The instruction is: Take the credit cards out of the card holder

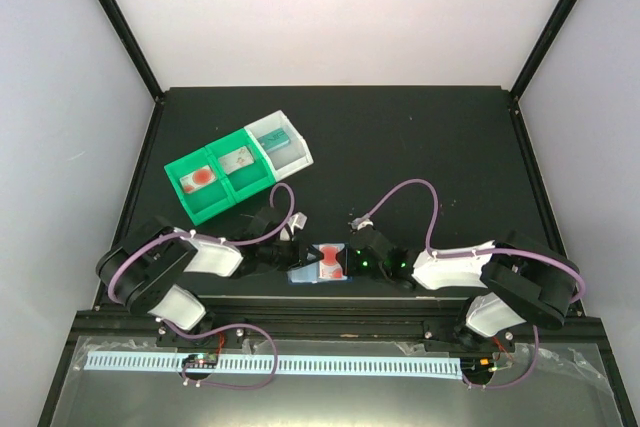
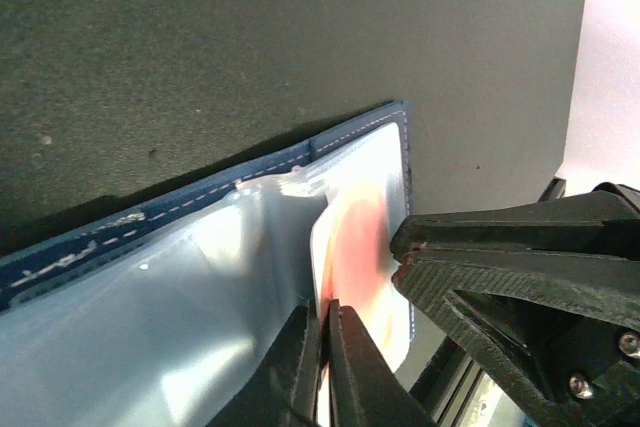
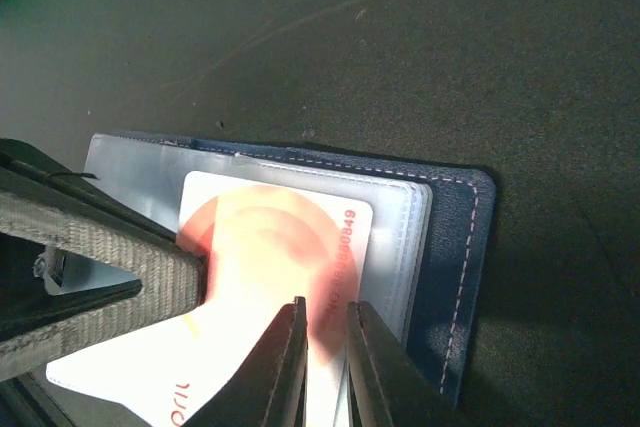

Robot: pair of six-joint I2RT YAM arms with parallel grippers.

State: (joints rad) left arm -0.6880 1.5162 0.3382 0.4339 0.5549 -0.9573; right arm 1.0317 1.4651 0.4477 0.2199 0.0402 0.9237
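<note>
My left pincer (image 2: 322, 319) is squeezed fully shut on the edge of the credit card (image 3: 270, 247) with the red-orange patch. The card sticks partway out of the card holder (image 3: 455, 247), so this gives me a firm purchase for drawing it free. The holder lies flat on the tabletop (image 1: 400, 147) near its front edge, and my right pincer (image 3: 325, 315) is nearly closed, pressing down on the holder, I judge to anchor the sleeve while the card slides out.

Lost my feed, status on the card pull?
Left gripper shut on card. Right gripper pressing down on holder. Card not yet clear of holder. Nothing blocking.
</note>
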